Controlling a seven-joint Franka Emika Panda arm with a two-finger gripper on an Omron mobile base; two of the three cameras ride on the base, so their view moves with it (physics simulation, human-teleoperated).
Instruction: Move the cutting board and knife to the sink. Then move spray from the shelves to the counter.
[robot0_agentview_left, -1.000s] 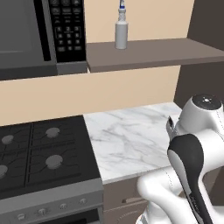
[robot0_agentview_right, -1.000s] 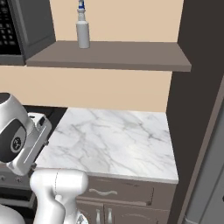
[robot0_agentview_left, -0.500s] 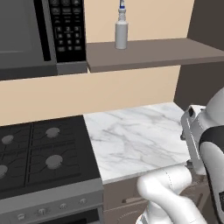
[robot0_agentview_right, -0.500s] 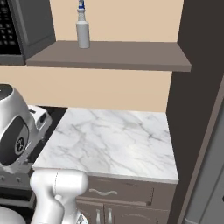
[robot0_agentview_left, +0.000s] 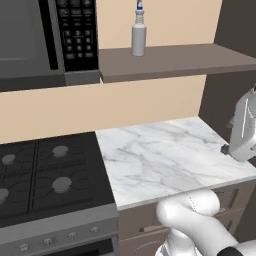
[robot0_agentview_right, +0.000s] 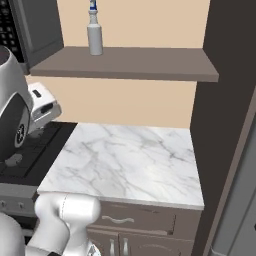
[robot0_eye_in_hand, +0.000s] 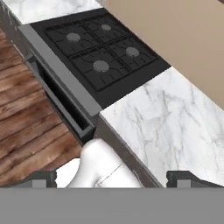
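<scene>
The spray (robot0_agentview_left: 138, 33) (robot0_agentview_right: 94, 34) stands upright on the shelves (robot0_agentview_left: 180, 59) (robot0_agentview_right: 150, 62), near their left end, with nothing touching it. Below lies the white marble counter (robot0_agentview_left: 165, 152) (robot0_agentview_right: 130, 162) (robot0_eye_in_hand: 175, 118). My gripper (robot0_eye_in_hand: 112, 179) is open, its two dark fingertips (robot0_eye_in_hand: 41, 177) far apart with nothing between them. It hangs well below the shelf and looks down over the counter's front edge and the stove. The cutting board, the knife and the sink are out of view.
A black gas stove (robot0_agentview_left: 45, 175) (robot0_eye_in_hand: 96, 48) adjoins the counter on the left. Above it hangs a microwave (robot0_agentview_left: 45, 40), right beside the shelf's end. A tall dark cabinet (robot0_agentview_right: 225, 125) walls in the counter's right end. Wooden floor (robot0_eye_in_hand: 26, 118) lies in front.
The arm has swung toward the right edge of the left base view and upward in the right base view. The gripper stays open, and the spray has not moved.
</scene>
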